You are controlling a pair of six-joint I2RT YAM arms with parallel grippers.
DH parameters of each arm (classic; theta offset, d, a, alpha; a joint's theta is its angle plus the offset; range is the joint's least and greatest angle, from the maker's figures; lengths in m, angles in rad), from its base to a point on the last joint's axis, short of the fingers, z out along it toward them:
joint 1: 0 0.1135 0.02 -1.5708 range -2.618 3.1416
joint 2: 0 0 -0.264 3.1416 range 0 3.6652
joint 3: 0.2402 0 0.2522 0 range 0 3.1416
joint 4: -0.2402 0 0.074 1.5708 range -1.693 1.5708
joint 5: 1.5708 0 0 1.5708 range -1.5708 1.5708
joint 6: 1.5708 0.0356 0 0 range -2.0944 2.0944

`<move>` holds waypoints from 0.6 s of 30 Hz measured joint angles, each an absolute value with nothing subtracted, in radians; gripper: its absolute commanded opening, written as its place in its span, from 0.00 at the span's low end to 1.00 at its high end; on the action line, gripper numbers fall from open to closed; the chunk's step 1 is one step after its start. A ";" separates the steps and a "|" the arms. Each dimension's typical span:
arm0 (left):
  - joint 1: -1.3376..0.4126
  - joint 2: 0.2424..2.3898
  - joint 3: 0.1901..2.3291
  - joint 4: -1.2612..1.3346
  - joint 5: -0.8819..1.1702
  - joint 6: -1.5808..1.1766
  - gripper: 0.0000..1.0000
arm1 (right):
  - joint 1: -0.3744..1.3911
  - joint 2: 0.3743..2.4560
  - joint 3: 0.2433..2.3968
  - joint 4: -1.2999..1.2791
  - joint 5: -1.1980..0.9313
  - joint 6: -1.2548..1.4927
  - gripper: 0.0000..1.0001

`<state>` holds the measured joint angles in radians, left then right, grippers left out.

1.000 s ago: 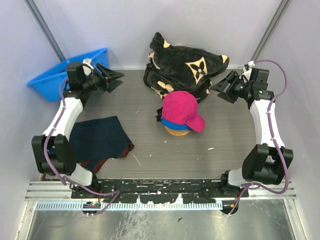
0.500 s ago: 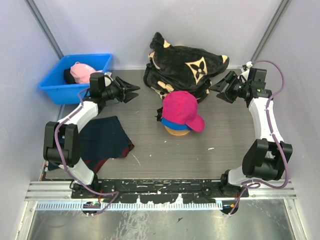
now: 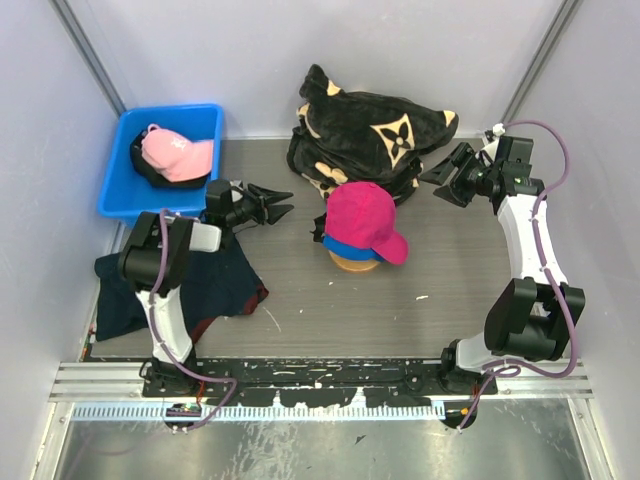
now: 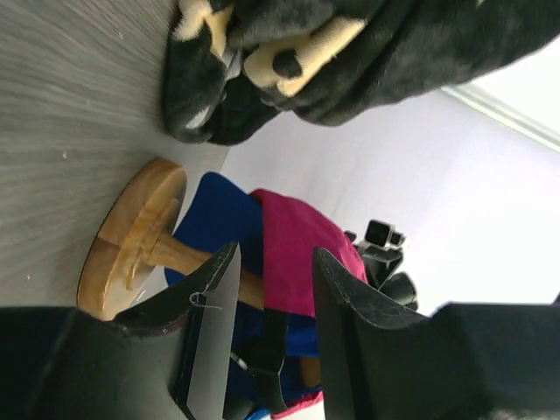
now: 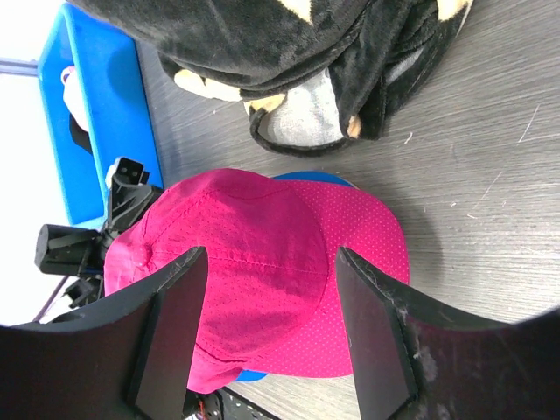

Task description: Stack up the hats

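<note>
Magenta fabric baseball cap (image 3: 362, 218) sits over royal blue cap (image 3: 334, 243) on wooden stand (image 3: 355, 264), mid desk (image 3: 330, 300). Light pink cap (image 3: 178, 152) in blue plastic bin (image 3: 114, 188). Left gripper (image 3: 285, 203) and right gripper (image 3: 432, 187) both apart, empty.

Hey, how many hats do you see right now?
4: magenta cap over the blue cap on the wooden stand; light pink cap in the blue bin, atop a mostly hidden black cap.
</note>
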<state>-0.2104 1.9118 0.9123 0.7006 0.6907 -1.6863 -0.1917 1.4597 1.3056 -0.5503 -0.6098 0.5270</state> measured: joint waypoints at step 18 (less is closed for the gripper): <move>-0.405 1.894 1.156 0.937 0.595 -1.843 0.49 | -0.189 1.459 1.306 -0.562 -0.595 0.517 0.66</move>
